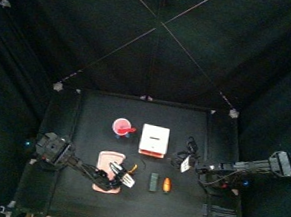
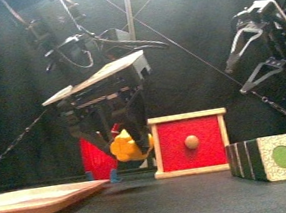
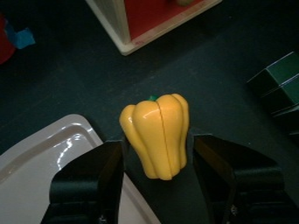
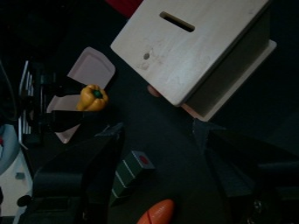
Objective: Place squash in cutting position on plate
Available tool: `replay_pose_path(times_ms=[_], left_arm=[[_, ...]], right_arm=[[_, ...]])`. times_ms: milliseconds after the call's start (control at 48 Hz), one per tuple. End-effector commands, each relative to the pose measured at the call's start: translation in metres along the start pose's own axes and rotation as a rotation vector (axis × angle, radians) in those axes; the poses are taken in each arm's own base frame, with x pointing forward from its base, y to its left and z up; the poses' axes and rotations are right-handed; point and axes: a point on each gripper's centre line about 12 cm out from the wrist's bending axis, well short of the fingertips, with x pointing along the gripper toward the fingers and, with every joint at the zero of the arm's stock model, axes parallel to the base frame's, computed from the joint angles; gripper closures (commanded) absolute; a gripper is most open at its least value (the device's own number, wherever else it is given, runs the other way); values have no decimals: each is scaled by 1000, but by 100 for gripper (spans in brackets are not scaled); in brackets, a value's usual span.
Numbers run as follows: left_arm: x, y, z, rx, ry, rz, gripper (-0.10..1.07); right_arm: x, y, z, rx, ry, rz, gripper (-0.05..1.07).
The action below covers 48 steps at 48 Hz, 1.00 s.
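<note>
- The left gripper [image 2: 119, 134] hangs low at the left side of the table; its jaws stand wide and are clamped on the squash [image 3: 156, 133], one jaw on each long flank, with the green stem end pointing away from the wrist
- In the front view the squash is clear of the table surface, so I judge it is carried; it is just beside the rounded edge of the plate [image 3: 45, 153], not yet above it and not on it
- The right gripper [image 2: 267, 51] rests high at the right side, jaws apart and holding nothing
- First risk: the grip is near the widest the jaws can give and the skin looks smooth and ribbed; a quick swing could let the squash rotate or slip out, and it would fall on the table beside the plate
- Second risk: the plate has a raised rim and the squash hangs low; moving sideways without first lifting may knock the rim and push the plate away
- Third risk: the squash is rounded; if it is released from height or standing on its end, it may roll or tip off the flat plate; it should be laid on its side, low, near the middle
- The white box [image 2: 192, 142] with the red front stands behind, well apart; I expect no contact with it
</note>
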Motion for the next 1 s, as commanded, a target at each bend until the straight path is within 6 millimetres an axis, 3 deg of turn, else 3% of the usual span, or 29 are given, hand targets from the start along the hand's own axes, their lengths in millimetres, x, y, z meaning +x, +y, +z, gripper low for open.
replay_pose_path(times_ms=[0,208,375,479,604,833,979], left_arm=[[-14,-2,14,-24,-19,-29,20],[-40,12,16,-7,-38,-37,20],[-58,31,-2,-69,15,-22,20],[-62,43,-21,-121,54,1,20],[-64,52,-29,-163,59,9,20],[-81,54,-35,-44,44,-127,20],[-88,60,-32,-55,69,-184,20]], right_arm=[[-1,2,2,0,-6,5,7],[-1,3,1,-2,-3,8,7],[-1,3,2,4,-4,6,7],[-1,2,2,2,-4,5,7],[-1,2,2,-1,-6,5,7],[0,1,2,-2,-7,2,7],[0,1,2,2,-6,1,7]])
